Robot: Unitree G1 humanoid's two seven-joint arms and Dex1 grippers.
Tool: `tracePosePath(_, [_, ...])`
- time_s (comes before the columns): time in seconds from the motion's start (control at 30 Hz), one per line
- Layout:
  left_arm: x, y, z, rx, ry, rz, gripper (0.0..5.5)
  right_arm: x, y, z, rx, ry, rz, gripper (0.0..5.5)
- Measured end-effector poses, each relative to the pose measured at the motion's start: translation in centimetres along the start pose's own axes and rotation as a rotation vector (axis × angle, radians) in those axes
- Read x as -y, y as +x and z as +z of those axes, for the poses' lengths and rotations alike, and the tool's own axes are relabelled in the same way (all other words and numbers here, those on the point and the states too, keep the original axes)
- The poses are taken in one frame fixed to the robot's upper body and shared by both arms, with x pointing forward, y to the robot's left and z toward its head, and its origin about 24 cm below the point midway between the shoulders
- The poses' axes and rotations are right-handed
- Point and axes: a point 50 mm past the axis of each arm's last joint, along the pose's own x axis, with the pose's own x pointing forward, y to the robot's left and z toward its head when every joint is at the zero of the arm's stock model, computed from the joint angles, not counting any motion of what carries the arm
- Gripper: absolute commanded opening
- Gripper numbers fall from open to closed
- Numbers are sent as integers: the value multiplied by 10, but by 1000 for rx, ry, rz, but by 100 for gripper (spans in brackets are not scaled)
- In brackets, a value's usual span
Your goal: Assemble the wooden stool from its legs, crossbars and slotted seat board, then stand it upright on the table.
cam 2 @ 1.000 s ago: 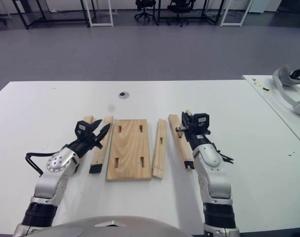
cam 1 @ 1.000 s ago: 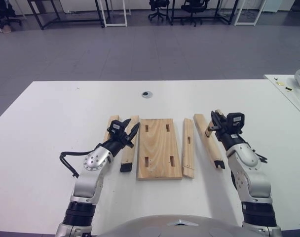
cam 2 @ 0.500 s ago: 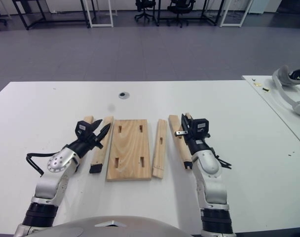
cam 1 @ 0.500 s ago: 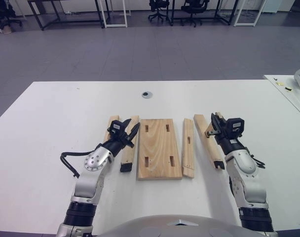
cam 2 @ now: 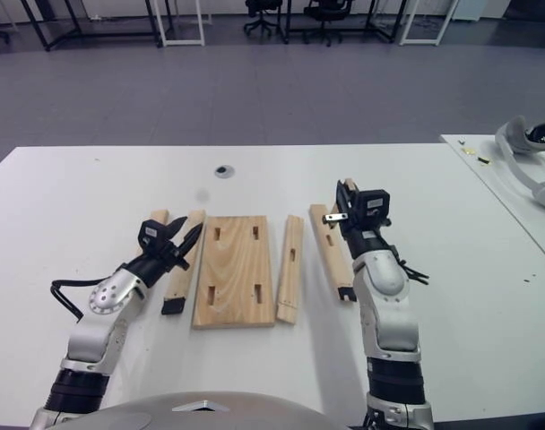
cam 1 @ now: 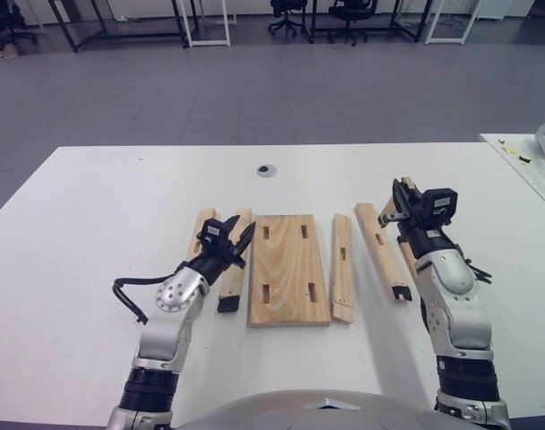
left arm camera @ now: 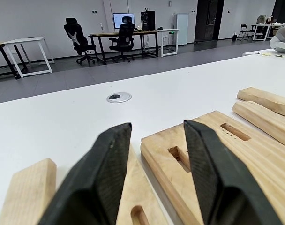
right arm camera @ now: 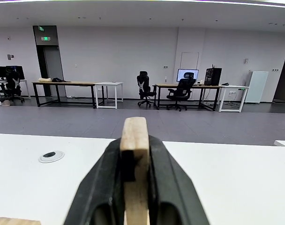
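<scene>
Pretty standard big open office space. Grey floor (cam 1: 281, 90) all around, plain white walls (right arm camera: 109, 51), evenly lit. Up front there's a wide white table (cam 1: 84, 233) with a round cable grommet (cam 1: 268, 170) set into it, and a 2nd white table (cam 2: 523, 242) just off to the right. Along the far wall you've got black-framed desks (right arm camera: 63, 84), a white-framed one (right arm camera: 106, 85), 3 black office chairs (right arm camera: 143, 88), a monitor (right arm camera: 185, 74) and a white cabinet (right arm camera: 255, 86). Dark doorway (right arm camera: 51, 63) with a green sign (right arm camera: 41, 39) above it.
</scene>
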Motion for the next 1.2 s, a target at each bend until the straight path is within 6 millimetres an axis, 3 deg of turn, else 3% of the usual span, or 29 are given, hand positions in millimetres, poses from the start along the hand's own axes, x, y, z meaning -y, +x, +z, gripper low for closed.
tracePosePath(0.13, [0,-2,-2,-9,-3,10,204,-6,-1,4,-19,56,1,42])
tracePosePath(0.33, [0,-6,-6,-26,-3,22,204,-42,-15,16,-167,297,43,42])
tracePosePath(0.53, [3,-11,-6,-24,-5,29,204,-38,-19,8,-332,390,-43,42])
tracePosePath(1.2, [2,-13,-7,-49,-3,17,204,-41,-15,3,-333,403,-71,42])
